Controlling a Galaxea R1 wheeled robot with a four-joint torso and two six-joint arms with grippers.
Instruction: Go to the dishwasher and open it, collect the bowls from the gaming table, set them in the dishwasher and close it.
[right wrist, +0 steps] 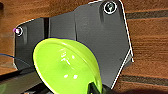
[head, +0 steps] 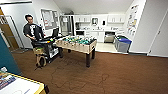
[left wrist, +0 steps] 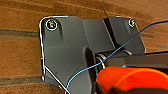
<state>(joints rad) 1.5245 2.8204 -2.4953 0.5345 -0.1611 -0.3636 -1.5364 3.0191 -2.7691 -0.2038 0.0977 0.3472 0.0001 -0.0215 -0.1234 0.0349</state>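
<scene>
Head view looks across a room with brown carpet [head: 120, 75] toward a kitchenette at the far wall. The dishwasher [head: 109, 38] sits under the white counter there, and its front looks lowered, though it is too small and soft to be sure. Just beside it stand grey bins with a blue lid [head: 123, 43]. Between the robot and the kitchenette stands a table-football table [head: 76, 43] with a green field and dark legs. Near its left end a person [head: 31, 30] in a dark shirt stands behind a cart [head: 46, 48] loaded with equipment. At the near corner of the picture lies the gaming table [head: 37, 86], its white tabletop edged in yellow, with printed paper on it.

In the right wrist view a yellow-green bowl [right wrist: 66, 67] is tilted on its side over the carpet, its rim clamped at the dark tip of the right end effector [right wrist: 93, 87], which is closed on it. In the left wrist view an orange bowl [left wrist: 132, 78] sits at the left end effector [left wrist: 117, 88], seemingly gripped, with a thin blue cable [left wrist: 110, 55] crossing in front.
</scene>
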